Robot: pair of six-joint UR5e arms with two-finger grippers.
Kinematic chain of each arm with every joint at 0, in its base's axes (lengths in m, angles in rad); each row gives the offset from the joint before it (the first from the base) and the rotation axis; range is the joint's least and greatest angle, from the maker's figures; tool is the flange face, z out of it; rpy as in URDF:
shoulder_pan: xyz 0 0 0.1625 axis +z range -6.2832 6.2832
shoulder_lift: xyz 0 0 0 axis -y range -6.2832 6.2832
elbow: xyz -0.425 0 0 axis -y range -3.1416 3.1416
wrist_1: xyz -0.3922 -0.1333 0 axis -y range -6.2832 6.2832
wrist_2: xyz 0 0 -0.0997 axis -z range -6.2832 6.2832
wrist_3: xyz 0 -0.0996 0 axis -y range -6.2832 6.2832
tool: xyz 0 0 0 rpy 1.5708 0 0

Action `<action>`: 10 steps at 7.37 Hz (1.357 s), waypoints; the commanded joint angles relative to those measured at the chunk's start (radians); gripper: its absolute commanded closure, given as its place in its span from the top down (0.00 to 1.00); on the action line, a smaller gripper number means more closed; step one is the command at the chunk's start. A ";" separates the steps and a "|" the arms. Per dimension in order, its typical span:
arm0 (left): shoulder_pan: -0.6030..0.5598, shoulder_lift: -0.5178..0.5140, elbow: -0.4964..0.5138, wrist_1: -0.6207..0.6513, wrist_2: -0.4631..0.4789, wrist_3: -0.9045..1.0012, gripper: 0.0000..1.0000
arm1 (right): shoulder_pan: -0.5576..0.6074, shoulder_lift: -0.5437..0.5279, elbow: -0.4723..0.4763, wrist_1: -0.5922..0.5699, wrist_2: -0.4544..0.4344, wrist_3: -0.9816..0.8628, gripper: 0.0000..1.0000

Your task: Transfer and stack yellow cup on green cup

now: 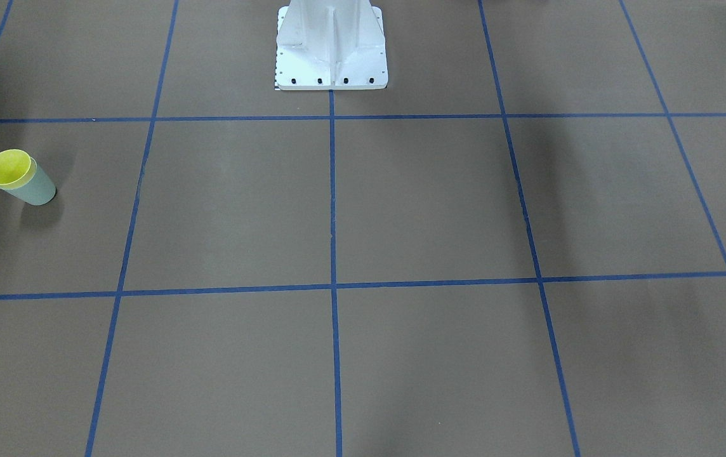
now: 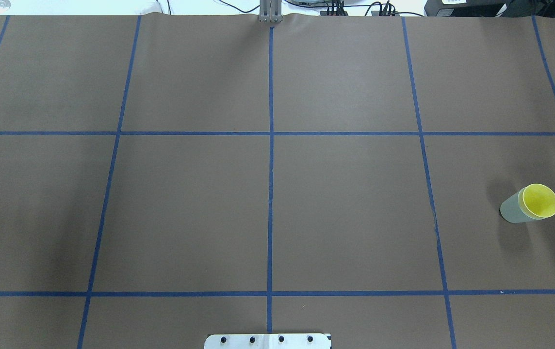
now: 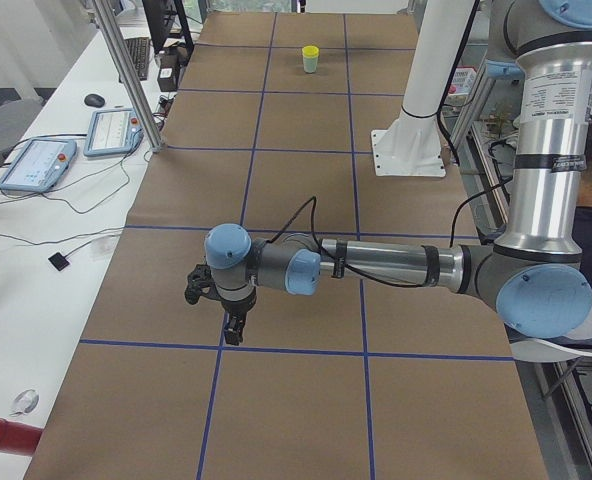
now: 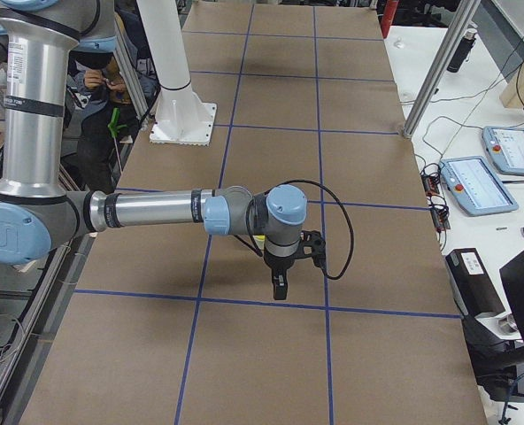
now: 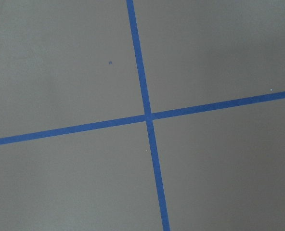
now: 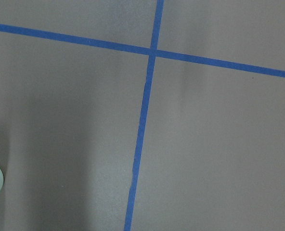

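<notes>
Count: one yellow cup (image 2: pixel 540 200), one green cup (image 2: pixel 513 209), two grippers | yellow nested in green, upright, at the table's (image 2: pixel 345 218) right end | left gripper (image 3: pixel 233 328) well apart from them; right gripper (image 4: pixel 280 288) over bare table | finger spread: cannot tell for either.

The yellow cup (image 2: pixel 540 200), a small bright tumbler wider at the rim, sits nested inside the green cup (image 2: pixel 513 209). Only its rim band and open inside show above the pale mint wall. The stacked pair stands upright, mouth up, on the brown desk (image 2: pixel 345 208), far out on the robot's right side. It is within the middle row of squares marked by blue tape. A pale sliver at the right wrist view's left edge is probably the green cup.
</notes>
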 commanded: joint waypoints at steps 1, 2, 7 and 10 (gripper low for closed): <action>-0.044 0.010 -0.011 0.021 -0.012 0.031 1.00 | 0.000 -0.001 0.000 0.001 0.001 0.001 1.00; -0.094 0.010 -0.014 0.085 -0.012 0.130 1.00 | 0.000 -0.001 0.002 0.001 0.001 0.001 1.00; -0.159 0.074 -0.051 0.126 0.020 0.180 1.00 | 0.000 -0.008 0.008 -0.001 0.007 0.004 1.00; -0.161 0.082 -0.063 0.123 0.025 0.185 1.00 | 0.000 -0.008 0.008 -0.001 0.007 0.006 1.00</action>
